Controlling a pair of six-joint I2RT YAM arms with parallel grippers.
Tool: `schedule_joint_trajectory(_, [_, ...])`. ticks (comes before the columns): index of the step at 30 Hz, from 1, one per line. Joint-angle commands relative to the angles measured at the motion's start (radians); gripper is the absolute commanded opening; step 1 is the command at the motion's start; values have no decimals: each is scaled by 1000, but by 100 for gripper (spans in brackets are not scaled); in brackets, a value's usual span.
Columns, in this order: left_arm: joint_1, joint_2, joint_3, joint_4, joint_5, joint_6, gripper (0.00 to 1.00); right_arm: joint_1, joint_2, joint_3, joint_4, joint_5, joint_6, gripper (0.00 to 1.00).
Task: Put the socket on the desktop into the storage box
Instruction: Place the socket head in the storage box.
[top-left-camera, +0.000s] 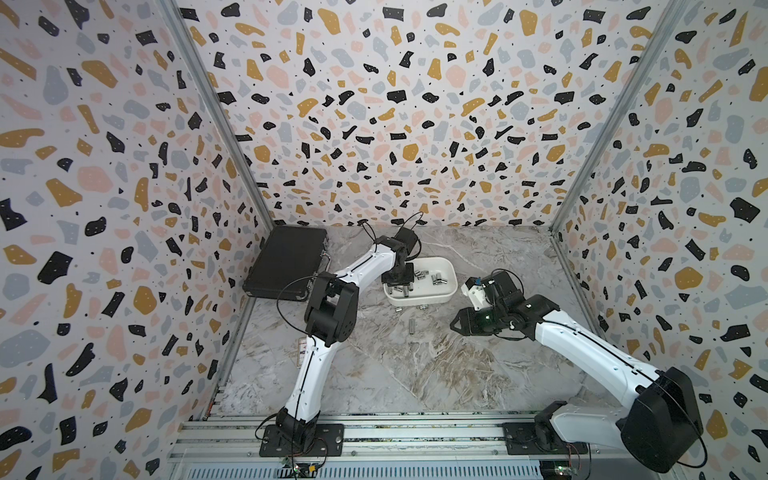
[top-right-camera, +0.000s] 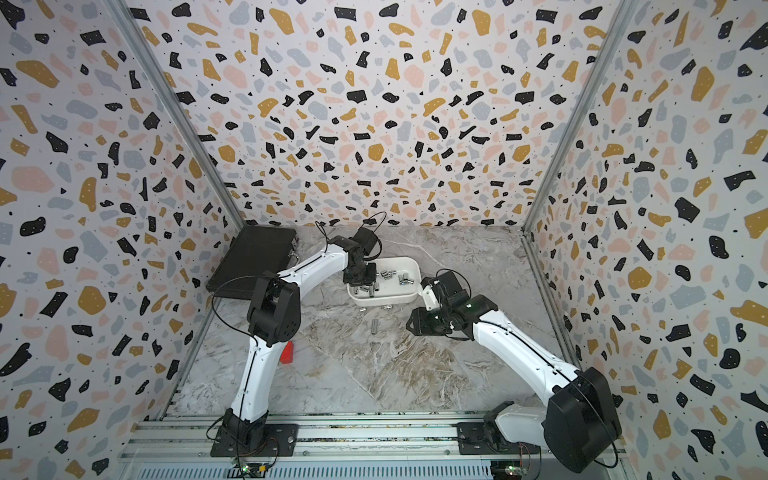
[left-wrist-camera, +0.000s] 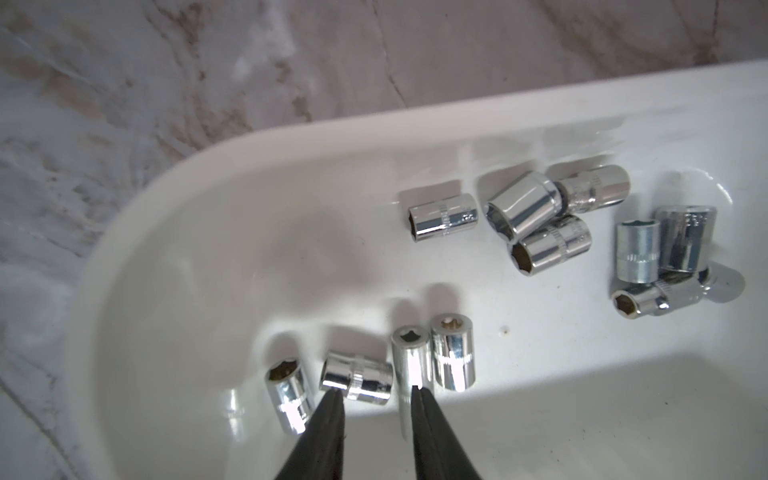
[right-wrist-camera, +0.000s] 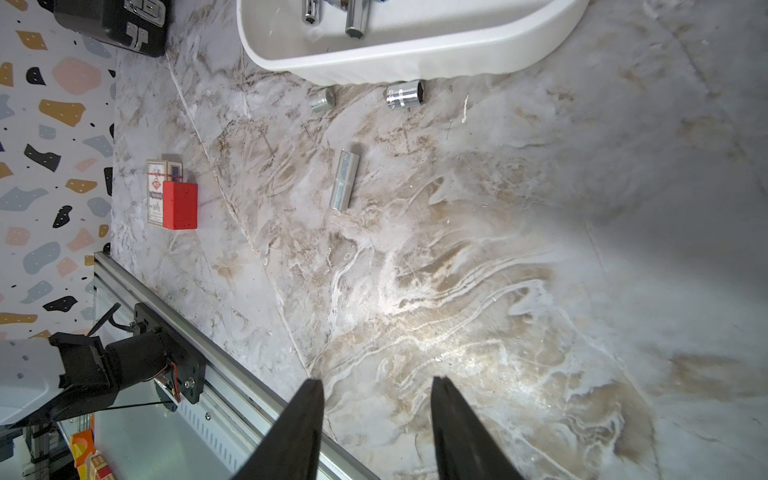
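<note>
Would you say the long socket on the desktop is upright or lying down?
Lying down: the long socket rests lengthwise, flat on the desktop.

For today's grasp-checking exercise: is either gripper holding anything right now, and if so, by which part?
Nothing is held. The left gripper stands open above sockets lying in the storage box; the right gripper is open and empty.

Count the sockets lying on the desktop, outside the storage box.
3: a small socket and a wider socket beside the storage box wall, and a long socket farther out on the desktop. Arms may hide more.
</note>
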Motion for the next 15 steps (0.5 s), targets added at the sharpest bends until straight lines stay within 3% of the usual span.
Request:
schedule_joint_trajectory(1, [4, -46, 21, -15, -18, 11, 31, 0, -34, 21, -15, 16, 6, 47])
schedule_joint_trajectory(15, [4, -169, -60, 21, 28, 7, 32, 0, -37, 11, -2, 16, 16, 47])
